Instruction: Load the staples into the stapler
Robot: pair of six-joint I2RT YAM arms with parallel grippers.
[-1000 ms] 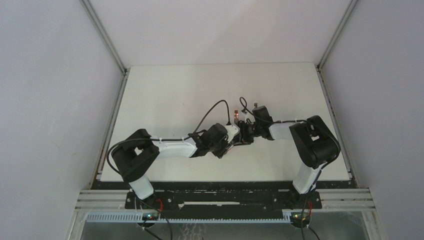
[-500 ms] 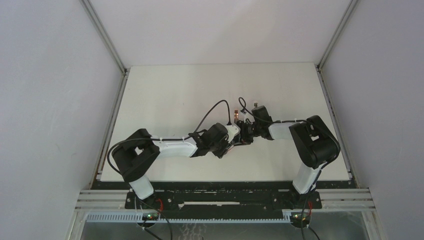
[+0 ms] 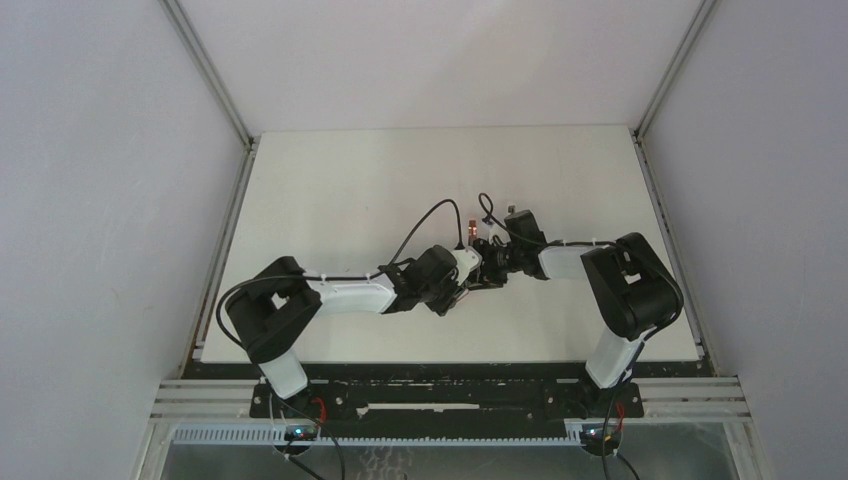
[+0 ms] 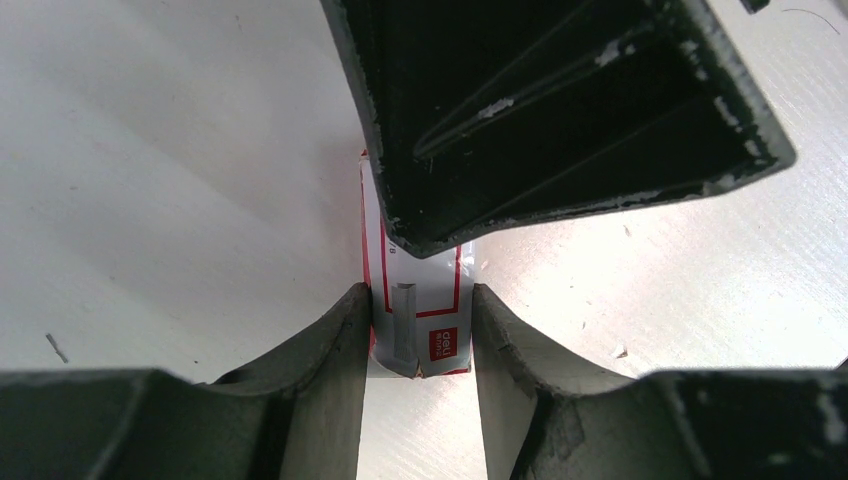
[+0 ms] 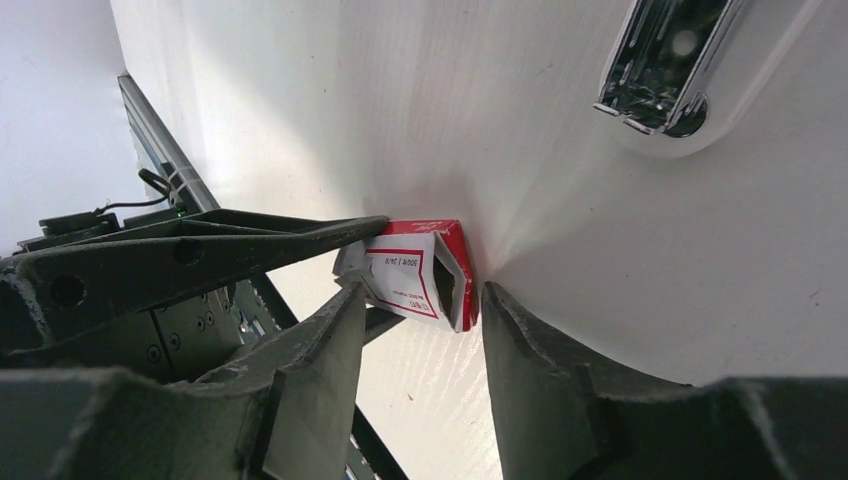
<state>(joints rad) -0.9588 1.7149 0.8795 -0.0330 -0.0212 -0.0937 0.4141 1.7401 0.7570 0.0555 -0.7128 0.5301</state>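
Note:
A small red and white staple carton [image 4: 440, 345] sits clamped between the two fingers of my left gripper [image 4: 415, 300], just above the table. In the right wrist view the same carton [image 5: 405, 275] shows its open end, dark inside; the staples themselves are hidden. My right gripper [image 5: 425, 295] straddles that end with its jaws apart. Its right finger [image 5: 520, 340] stands clear of the carton and its left finger [image 5: 330, 340] is close under a flap. The stapler [image 5: 665, 65], chrome parts in a white body, lies on the table beyond.
Both arms meet near the middle of the white table [image 3: 330, 190]. A small reddish object [image 3: 469, 233] and a grey one [image 3: 511, 211] lie just behind them. The right gripper's finger [image 4: 560, 110] hangs over the carton in the left wrist view.
The right gripper's jaws have spread wider around the carton's end. Both arms have stayed almost where they were, and the left grip is unchanged.

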